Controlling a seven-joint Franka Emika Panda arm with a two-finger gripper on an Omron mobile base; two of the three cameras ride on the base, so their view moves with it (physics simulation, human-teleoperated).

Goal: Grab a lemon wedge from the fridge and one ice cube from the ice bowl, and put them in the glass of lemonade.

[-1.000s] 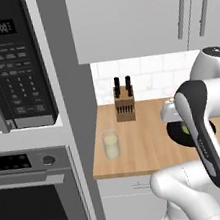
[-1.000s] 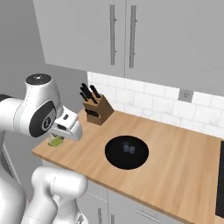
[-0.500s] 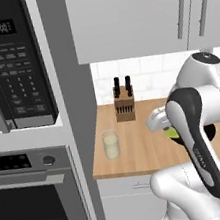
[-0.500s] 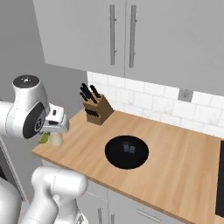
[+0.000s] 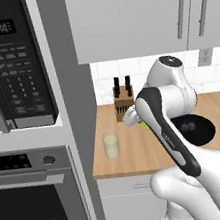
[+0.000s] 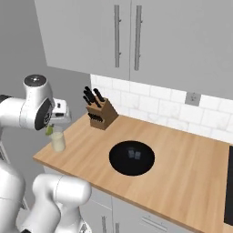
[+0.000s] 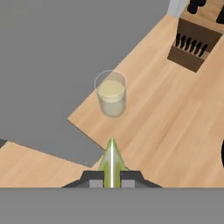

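While no writing reads, claw [image 7: 112, 178] pinches lemon wedge [image 7: 111, 164], above wooden counter [image 7: 175, 122], near glass of lemonade [image 7: 111, 93]

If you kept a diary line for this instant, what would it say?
claw: shut on lemon wedge | above counter near glass of lemonade | ice bowl: untouched

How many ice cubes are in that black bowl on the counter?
2. Both pale bluish ice cubes lie side by side near the middle of the round, shallow black bowl: one to the left, one to the right. None seems hidden.
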